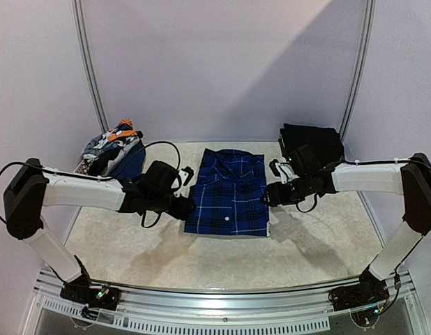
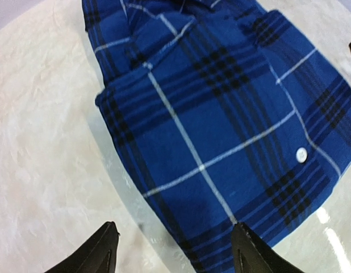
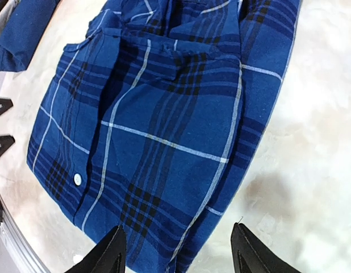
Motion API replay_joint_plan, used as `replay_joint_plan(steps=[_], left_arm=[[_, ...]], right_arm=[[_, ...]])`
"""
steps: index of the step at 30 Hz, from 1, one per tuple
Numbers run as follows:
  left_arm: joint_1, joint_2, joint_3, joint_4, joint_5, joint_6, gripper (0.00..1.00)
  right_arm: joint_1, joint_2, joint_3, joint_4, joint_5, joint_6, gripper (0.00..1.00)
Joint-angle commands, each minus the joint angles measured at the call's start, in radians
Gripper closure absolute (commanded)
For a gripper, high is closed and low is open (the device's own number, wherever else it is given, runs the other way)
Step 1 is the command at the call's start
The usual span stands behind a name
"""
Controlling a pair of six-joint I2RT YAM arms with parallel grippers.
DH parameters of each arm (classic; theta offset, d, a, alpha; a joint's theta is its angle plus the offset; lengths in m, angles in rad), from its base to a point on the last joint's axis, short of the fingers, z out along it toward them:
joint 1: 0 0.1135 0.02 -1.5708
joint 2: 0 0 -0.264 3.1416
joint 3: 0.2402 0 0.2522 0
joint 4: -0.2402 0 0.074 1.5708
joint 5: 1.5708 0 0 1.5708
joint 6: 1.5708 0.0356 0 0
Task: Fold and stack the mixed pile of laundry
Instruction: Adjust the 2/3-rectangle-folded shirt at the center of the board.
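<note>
**Folded flat: the plaid shirt (image 1: 228, 193) at centre**

The cream table (image 1: 320, 237) carries the plaid shirt in its middle. Black trousers (image 1: 312, 143) sit at the far right and a patterned heap (image 1: 112, 148) at the far left. The left gripper (image 1: 184, 208) and right gripper (image 1: 270, 197) flank the shirt's side edges, jaws wide, holding nothing.

I counted three lots of laundry: one folded plaid shirt (image 1: 228, 192), one black folded garment (image 1: 312, 143), one mixed heap (image 1: 112, 150). Two grippers logged: left gripper (image 1: 190, 208), right gripper (image 1: 266, 197). One white button (image 2: 301, 154) seen on the shirt.
</note>
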Motion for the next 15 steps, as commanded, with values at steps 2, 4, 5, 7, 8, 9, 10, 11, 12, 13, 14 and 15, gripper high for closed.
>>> replay_joint_plan(steps=[2, 4, 5, 7, 8, 9, 10, 11, 12, 13, 14, 15], left_arm=[[-0.012, 0.021, -0.020, 0.059, 0.001, -0.047, 0.31], [0.010, 0.040, -0.021, 0.069, -0.012, -0.090, 0.30], [0.025, 0.046, -0.023, 0.075, 0.012, -0.104, 0.30], [0.057, 0.059, -0.023, 0.136, 0.056, -0.122, 0.27], [0.070, 0.070, -0.014, 0.144, 0.067, -0.128, 0.24], [0.085, 0.087, -0.002, 0.148, 0.081, -0.132, 0.22], [0.102, 0.108, 0.012, 0.149, 0.095, -0.138, 0.21], [0.117, 0.129, 0.027, 0.151, 0.113, -0.143, 0.20], [0.131, 0.150, 0.039, 0.159, 0.129, -0.146, 0.20], [0.143, 0.167, 0.050, 0.167, 0.137, -0.150, 0.20], [0.157, 0.185, 0.066, 0.173, 0.159, -0.153, 0.20], [0.168, 0.203, 0.078, 0.177, 0.174, -0.153, 0.19]], right_arm=[[-0.003, 0.047, 0.039, 0.077, 0.057, 0.045, 0.37], [-0.009, 0.101, 0.100, 0.041, 0.080, 0.041, 0.39], [-0.014, 0.123, 0.123, 0.035, 0.084, 0.039, 0.40], [-0.023, 0.178, 0.166, 0.032, 0.082, 0.039, 0.41], [-0.027, 0.203, 0.189, 0.031, 0.080, 0.036, 0.42], [-0.033, 0.229, 0.207, 0.028, 0.077, 0.034, 0.43], [-0.039, 0.244, 0.224, 0.029, 0.074, 0.033, 0.43], [-0.042, 0.261, 0.240, 0.028, 0.071, 0.031, 0.43], [-0.045, 0.273, 0.257, 0.022, 0.070, 0.028, 0.44], [-0.046, 0.293, 0.270, 0.018, 0.070, 0.023, 0.44], [-0.048, 0.308, 0.285, 0.015, 0.068, 0.019, 0.45], [-0.051, 0.320, 0.299, 0.011, 0.064, 0.016, 0.45]])
